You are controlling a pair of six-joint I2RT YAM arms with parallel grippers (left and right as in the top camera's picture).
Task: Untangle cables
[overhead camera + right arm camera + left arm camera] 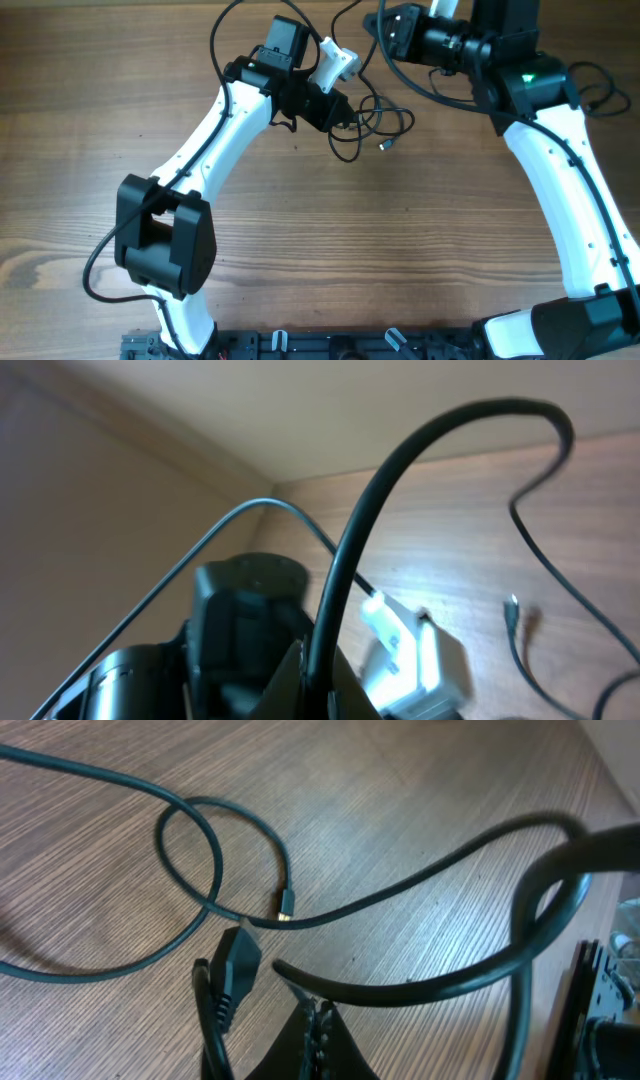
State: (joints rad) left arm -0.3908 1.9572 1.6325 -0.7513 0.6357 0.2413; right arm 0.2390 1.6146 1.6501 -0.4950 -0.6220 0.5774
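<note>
Cables (378,122) lie as loose black loops on the wooden table (300,230), toward its far side and a little right of centre, between your 2 arms. 1 small plug end (385,146) rests on the wood at the near edge of the loops. Your left gripper (315,1015) is at the left edge of those loops with its fingers pressed together, and 1 strand is pinched at the tips and sweeps off to the right in an upward curve. Just left of those tips a flat black plug (237,960) hangs above the table, and beyond it a closed loop crosses another strand beside a gold-tipped connector (285,907). Your right gripper (318,670) is at the far edge, right of centre, and its fingers are closed on another strand that rises from them and arcs over to the right. A white mount is fixed to the left gripper.
</note>
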